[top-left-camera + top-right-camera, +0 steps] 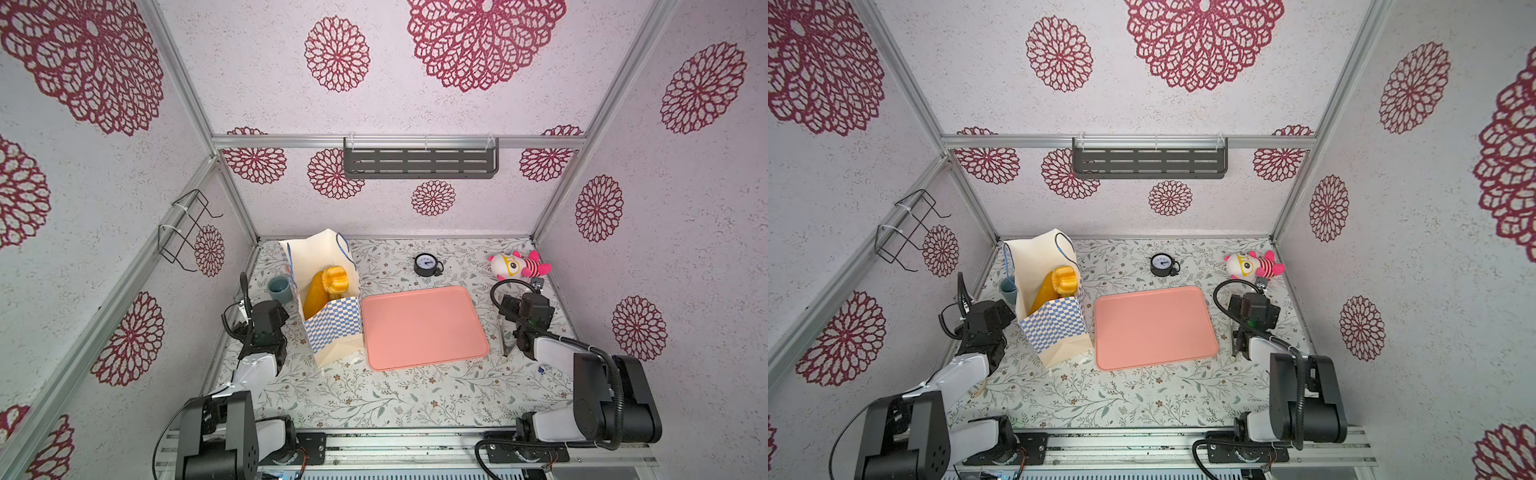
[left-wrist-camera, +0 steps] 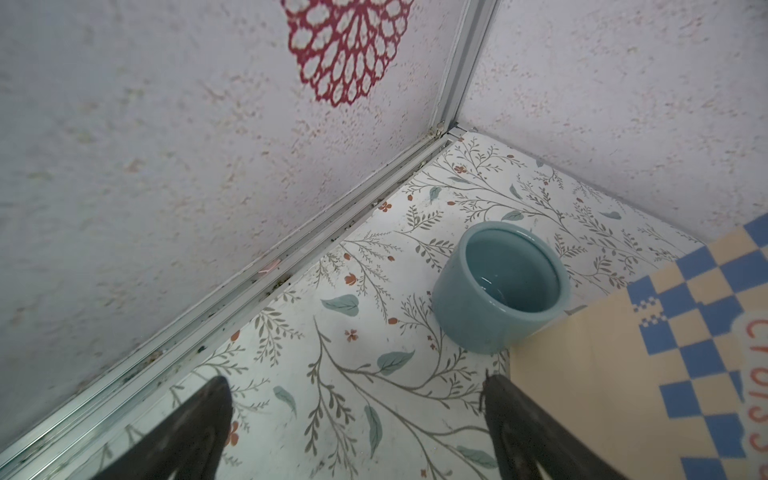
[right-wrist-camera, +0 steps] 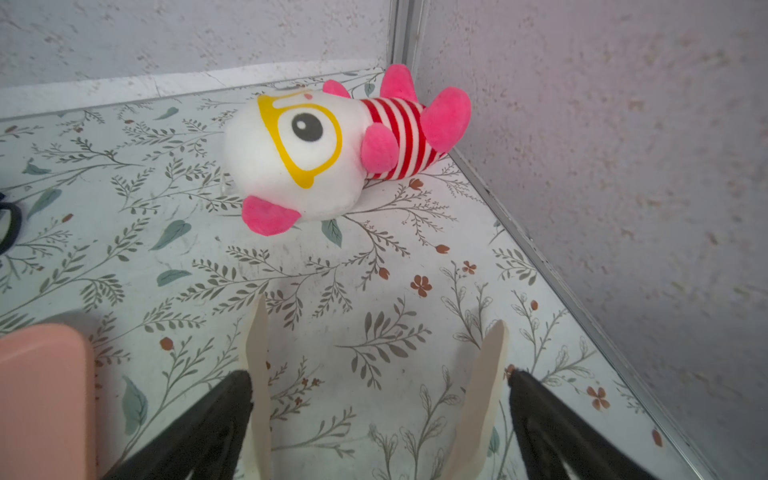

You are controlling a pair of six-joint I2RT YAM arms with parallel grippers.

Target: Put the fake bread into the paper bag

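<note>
Looking done from where I stand: fake bread (image 1: pixel 322 291) sits inside the paper bag (image 1: pixel 332 328), loaf & ring cake poking above the rim; pink tray (image 1: pixel 424 328) bare. Left gripper (image 2: pixel 357 380) hangs just beside the bag, jaws apart, empty. Right gripper (image 3: pixel 380 374) is spread too, w/ pale tongs (image 3: pixel 257 353) btwn the jaws; can't tell if gripped. Risk: bag's tall, light & top-heavy, so a nudge from the left arm could tip it.

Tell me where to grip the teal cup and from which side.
Probably pinch the teal cup by its rim wall, on the side away from the paper bag, coming from above with the left tool: it stands upright, mouth open, and the bag crowds its other side.
</note>
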